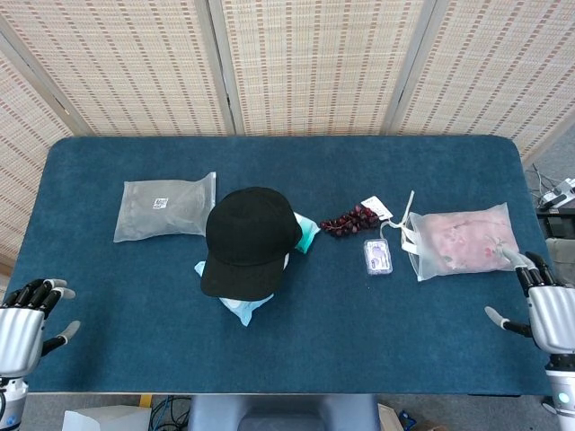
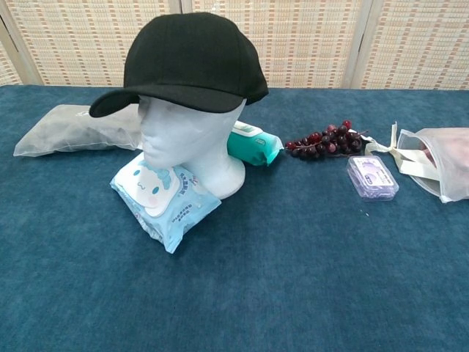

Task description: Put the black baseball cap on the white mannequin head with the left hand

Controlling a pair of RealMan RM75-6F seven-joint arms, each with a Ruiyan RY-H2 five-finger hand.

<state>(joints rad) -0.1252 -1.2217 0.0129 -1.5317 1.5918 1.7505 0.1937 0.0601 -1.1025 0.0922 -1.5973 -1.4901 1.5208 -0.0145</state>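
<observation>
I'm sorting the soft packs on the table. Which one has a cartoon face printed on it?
The light blue wipes pack lying against the mannequin head's base; the teal pack behind and grey pouch show none.

You're at a staged test bench, not a home or shop. A counter (image 1: 359, 162) draped in blue cloth stands before woven folding screens (image 1: 305, 63). Unrelated props share it: a mannequin head (image 2: 183, 139), fake grapes (image 2: 326, 139), sealed pouches (image 1: 166, 206). Cables (image 1: 557, 193) trail off at the right edge.

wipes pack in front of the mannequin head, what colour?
Light blue wipes pack with a white cartoon face; clearest in chest view.
</observation>
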